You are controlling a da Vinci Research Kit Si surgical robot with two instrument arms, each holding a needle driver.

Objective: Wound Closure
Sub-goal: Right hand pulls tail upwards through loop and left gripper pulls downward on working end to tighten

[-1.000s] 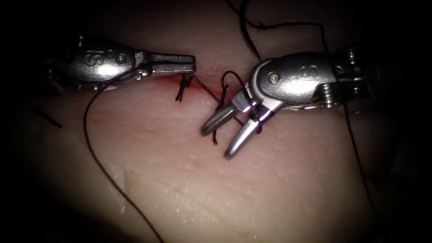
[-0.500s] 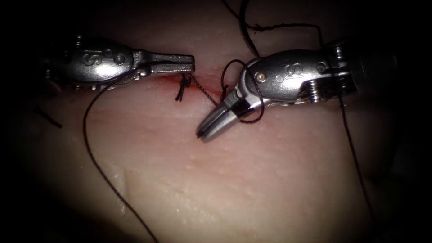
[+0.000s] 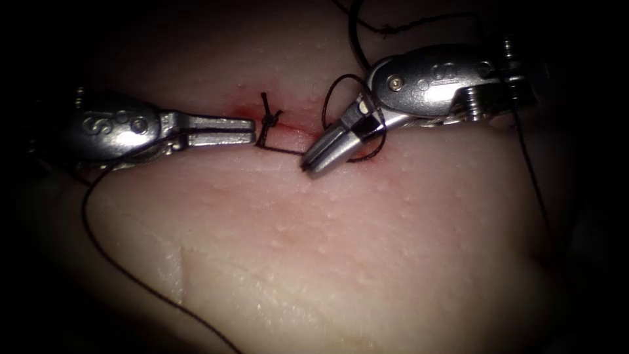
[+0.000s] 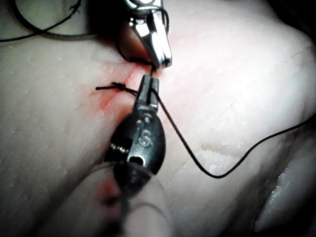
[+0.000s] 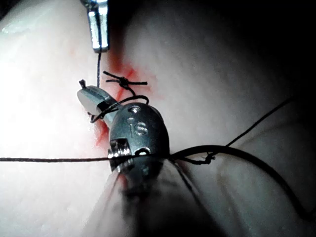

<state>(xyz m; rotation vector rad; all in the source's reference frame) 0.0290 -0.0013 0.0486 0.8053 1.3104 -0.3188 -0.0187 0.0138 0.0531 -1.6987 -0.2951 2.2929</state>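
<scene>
Holding a short stretch of thread (image 3: 278, 150) taut between them, both tools sit low over the cut (image 3: 288, 131) in the tissue (image 3: 367, 262). The left tool (image 3: 252, 130), at nine o'clock of the cut in the endoscope view, has its jaws closed on the thread right beside a finished knot (image 3: 267, 119). The right tool (image 3: 313, 162), reaching in from two o'clock, has its jaws pressed together on the other end of that same stretch, with a loop of thread (image 3: 337, 98) wrapped around its jaws near the hinge.

A second ago the right tool's jaws stood wide and empty; they have since closed on the thread, and the left tool has dropped from above the knot to level with it.

As for progress, one stitch with its knot and short tails sits across the cut at its left end, ringed by a little red fluid (image 3: 298, 134). The cut to the right of that knot has a second stitch being tied, so I judge the closure to be past its first stitch. The needle is probably the dark curve (image 3: 357, 39) at twelve o'clock, lying free of both tools, though it is too dim there to be sure. The long thread trails away toward seven o'clock.
</scene>
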